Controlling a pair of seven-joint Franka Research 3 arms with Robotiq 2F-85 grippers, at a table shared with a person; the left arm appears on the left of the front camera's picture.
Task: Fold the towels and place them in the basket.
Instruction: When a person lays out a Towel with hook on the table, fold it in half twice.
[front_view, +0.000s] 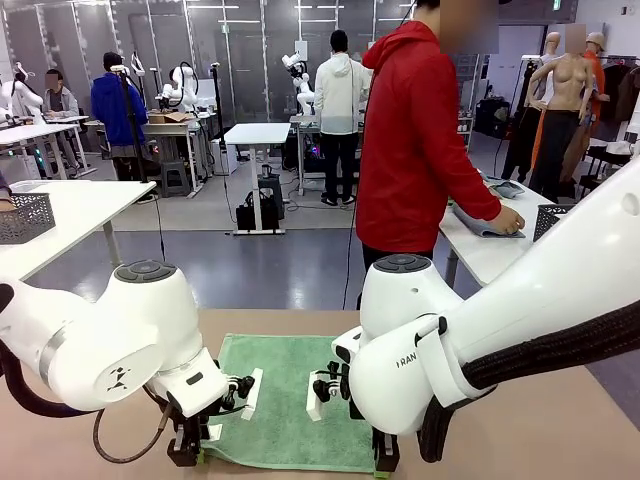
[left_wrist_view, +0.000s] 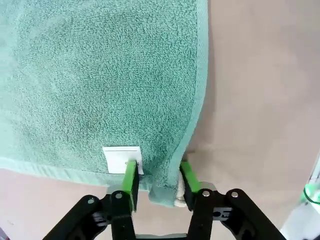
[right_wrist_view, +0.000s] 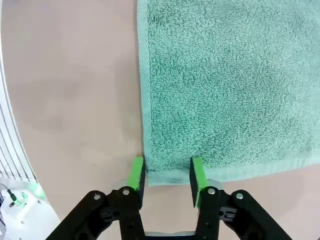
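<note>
Bench (front_view: 560, 430): mint towel (front_view: 290, 400) flat between arms.
Left end effector (left_wrist_view: 158, 170): astride near corner, cloth bunched; grip uncertain.
Right end effector (right_wrist_view: 167, 167): astride other corner, jaws apart.

A person in a red hooded top (front_view: 415, 140) stands at the far side of the tan table (front_view: 560, 440), turned toward a white side table (front_view: 480, 256) on the right. Farther off, another white table (front_view: 257, 133) stands mid-room with black gear (front_view: 258, 212) on the floor beneath it.

Left arm (front_view: 110, 340) and right arm (front_view: 480, 330) bent low, side by side, wrists turned down. Left gripper (left_wrist_view: 157, 172): fingers pointing down, jaws partway in, green pads (left_wrist_view: 131, 175) parallel. Right gripper (right_wrist_view: 167, 171): same pose, similar gap. Whether either pair actually grips: unclear.
</note>
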